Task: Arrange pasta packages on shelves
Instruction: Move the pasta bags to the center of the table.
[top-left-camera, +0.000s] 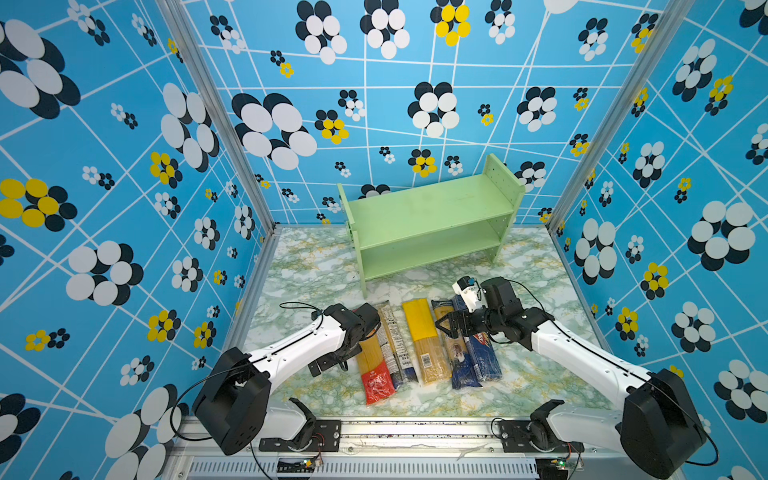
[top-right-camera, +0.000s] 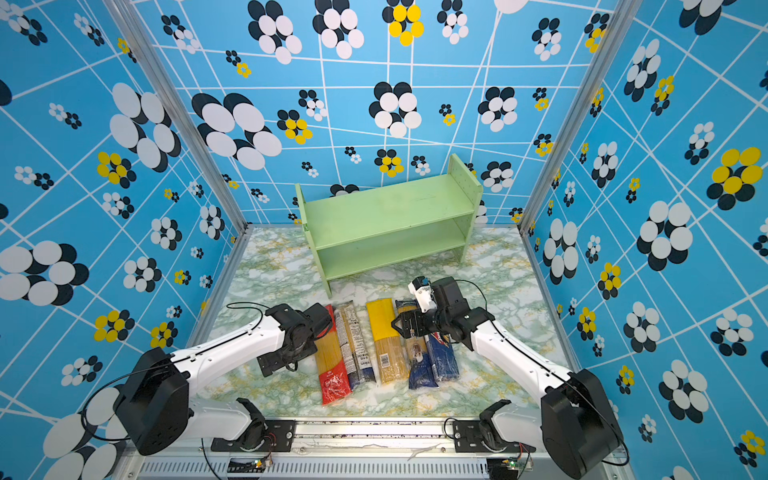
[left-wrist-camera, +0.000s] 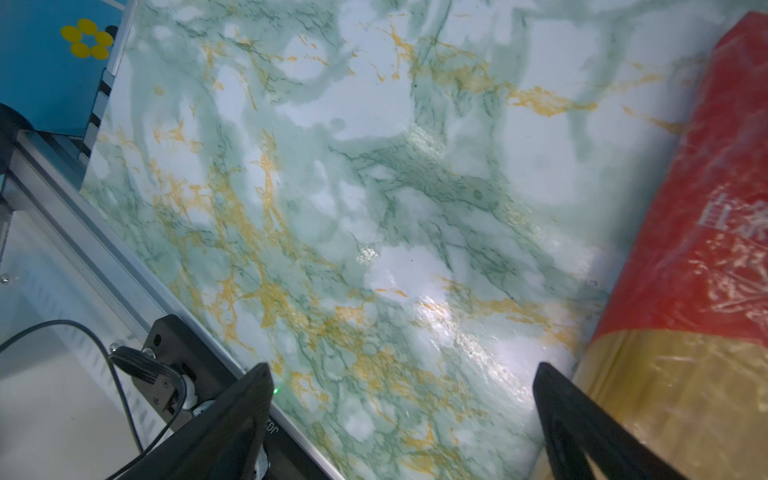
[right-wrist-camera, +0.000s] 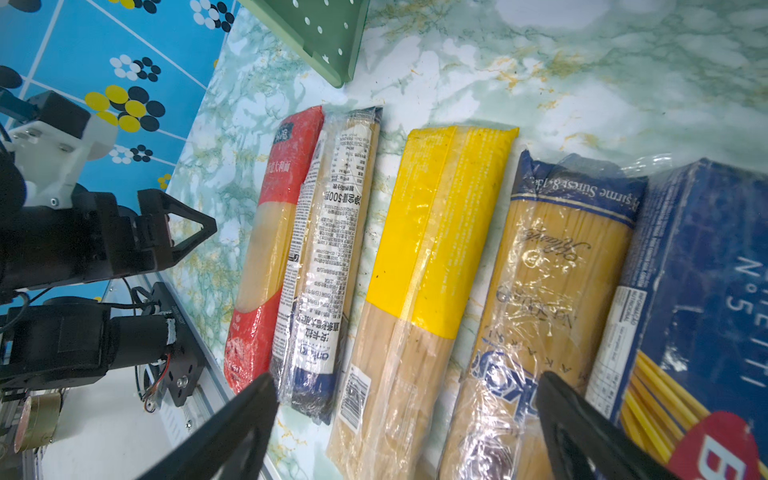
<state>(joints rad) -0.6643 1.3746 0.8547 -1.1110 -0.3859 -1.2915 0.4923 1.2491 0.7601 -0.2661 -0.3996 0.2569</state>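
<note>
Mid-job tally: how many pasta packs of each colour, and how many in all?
red pack: 1
clear pack with white label: 1
yellow pack: 1
brownish pack with dark-blue ends: 1
dark blue Barilla pack: 1
Total: 5

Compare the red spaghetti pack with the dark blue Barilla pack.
The red pack has red ends and a clear middle; the Barilla pack is mostly dark blue. The red pack lies at the row's left end, the Barilla pack at its right end. Both lie flat on the marble table, off the green shelf.
</note>
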